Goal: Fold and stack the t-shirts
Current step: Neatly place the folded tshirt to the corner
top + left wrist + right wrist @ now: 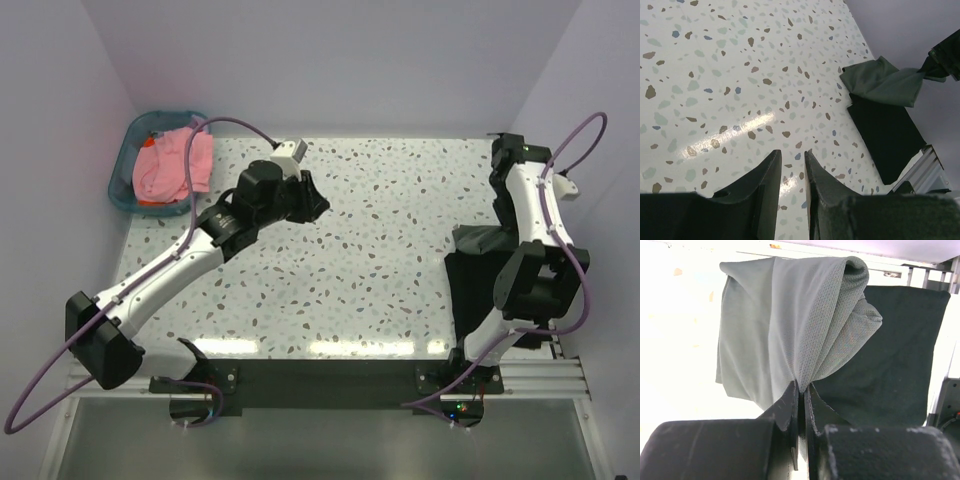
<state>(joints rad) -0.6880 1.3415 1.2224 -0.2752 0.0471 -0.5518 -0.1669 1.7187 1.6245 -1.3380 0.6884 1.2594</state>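
The dark olive-grey t-shirt hangs bunched from my right gripper, which is shut on its edge. It droops over the far end of a folded black t-shirt lying flat at the table's right side. From above, the olive shirt sits at the top of the black one, beside the right gripper. My left gripper hovers over the bare table centre; its fingers stand apart with nothing between them. A salmon-pink t-shirt lies crumpled in the basket.
The teal plastic basket stands at the back left corner, holding the pink shirt and something orange. Pale lavender walls close in the back and both sides. A metal rail runs along the near edge by the black shirt.
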